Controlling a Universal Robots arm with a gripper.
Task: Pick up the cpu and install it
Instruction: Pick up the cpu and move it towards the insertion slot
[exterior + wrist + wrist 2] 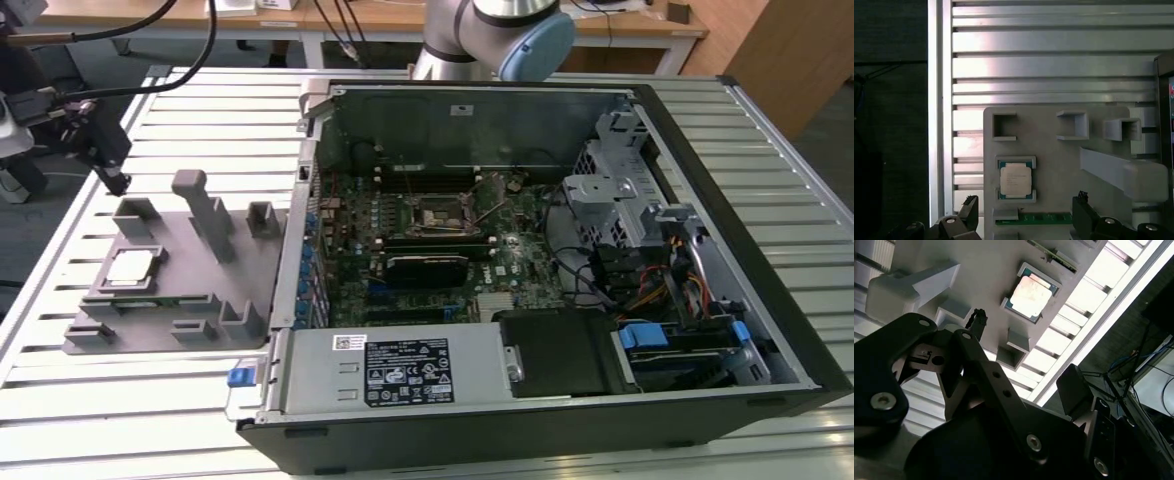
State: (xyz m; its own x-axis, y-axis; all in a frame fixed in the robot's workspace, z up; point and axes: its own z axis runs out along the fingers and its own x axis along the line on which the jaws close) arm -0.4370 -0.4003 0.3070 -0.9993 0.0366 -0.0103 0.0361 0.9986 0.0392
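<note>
Arm is cut off at the exterior view's upper edge. Computer case has its near corner just above the lower edge. In the first wrist view the gripper body is cropped by the frame edge. Its fingertips stand wide apart. One end of the green strip is hidden behind a finger. In the second wrist view the cpu top is washed out by glare, markings unreadable. Dark linkage hides much of the grey fixture.

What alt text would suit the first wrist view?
A silvery square chip sits untouched in a grey holder on a ribbed metal table. The open tool hangs above it, holding nothing.
</note>
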